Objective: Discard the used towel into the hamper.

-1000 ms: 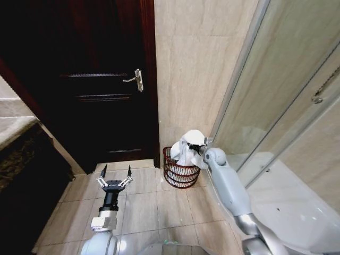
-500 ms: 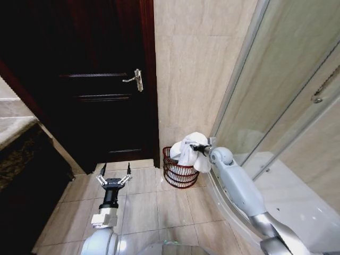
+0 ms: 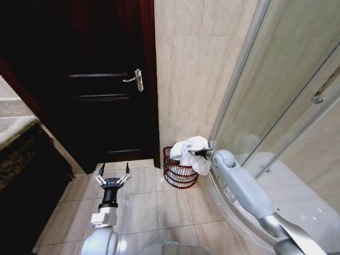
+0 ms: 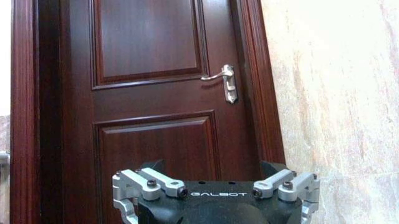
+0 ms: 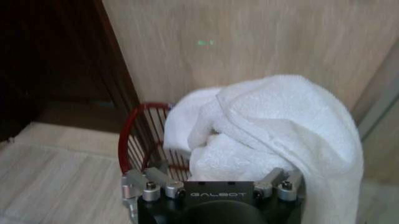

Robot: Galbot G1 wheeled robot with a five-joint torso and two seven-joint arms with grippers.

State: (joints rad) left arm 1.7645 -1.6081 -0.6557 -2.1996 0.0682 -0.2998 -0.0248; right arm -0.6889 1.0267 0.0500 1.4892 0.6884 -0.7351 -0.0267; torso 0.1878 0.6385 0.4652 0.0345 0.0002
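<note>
The white towel [image 3: 192, 151] hangs bunched over the rim of the hamper [image 3: 179, 172], a small red-brown open-weave basket on the floor against the beige wall. My right gripper [image 3: 200, 153] is letting go of the towel just above the hamper's right side. In the right wrist view the towel [image 5: 269, 131] drapes over the gripper and hides its fingertips, with the hamper's red rim [image 5: 132, 131] behind it. My left gripper [image 3: 113, 171] hovers open over the floor tiles to the hamper's left, holding nothing.
A dark wooden door [image 3: 101, 95] with a metal lever handle [image 3: 136, 79] stands left of the hamper. A glass shower enclosure [image 3: 276, 122] and its raised white base [image 3: 287, 202] close off the right. A dark cabinet [image 3: 26, 175] sits at far left.
My right arm has swung outward to the right and the towel has sunk slightly and spread right over the hamper's right rim. The left arm has stayed put.
</note>
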